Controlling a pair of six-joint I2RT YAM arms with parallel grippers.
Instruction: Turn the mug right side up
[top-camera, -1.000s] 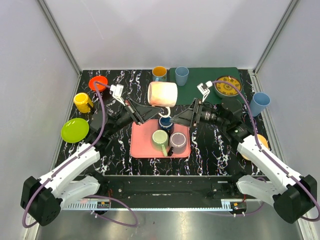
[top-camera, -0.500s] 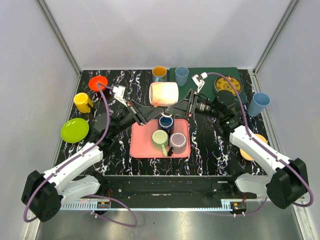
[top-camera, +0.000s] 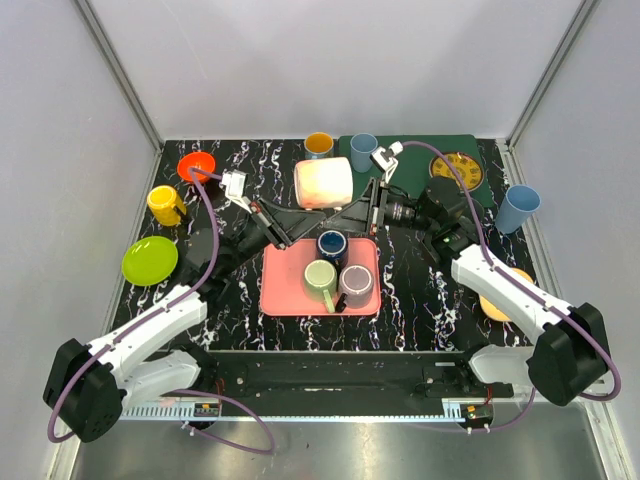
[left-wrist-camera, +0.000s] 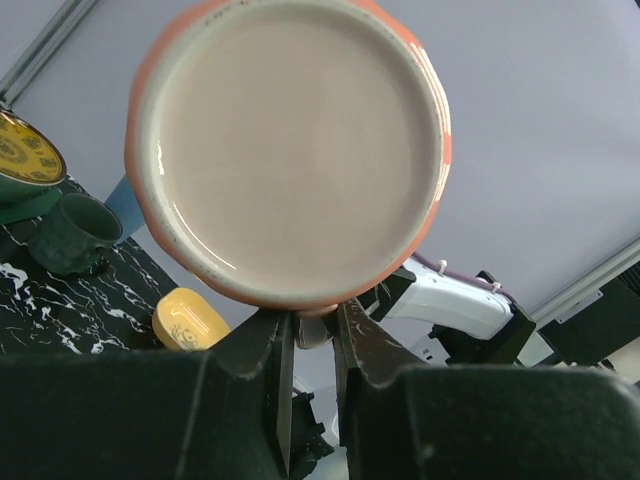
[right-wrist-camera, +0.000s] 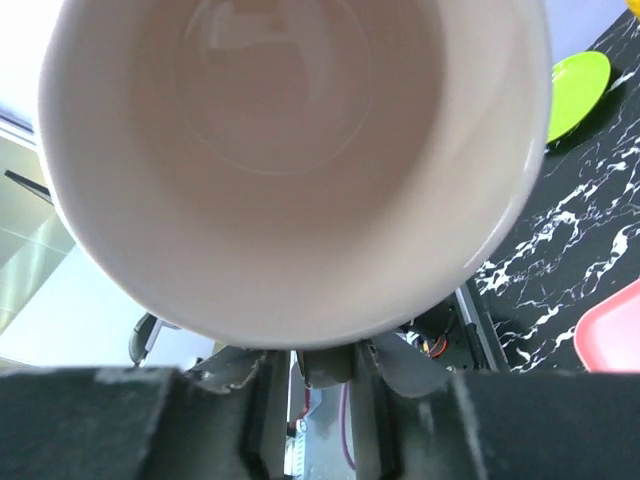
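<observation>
Both wrist views: mug (left-wrist-camera: 290, 150) cropped at top edge.

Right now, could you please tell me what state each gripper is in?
Left gripper: closed, holding the peach mug.
Right gripper: closed on the same mug's mouth end.
</observation>
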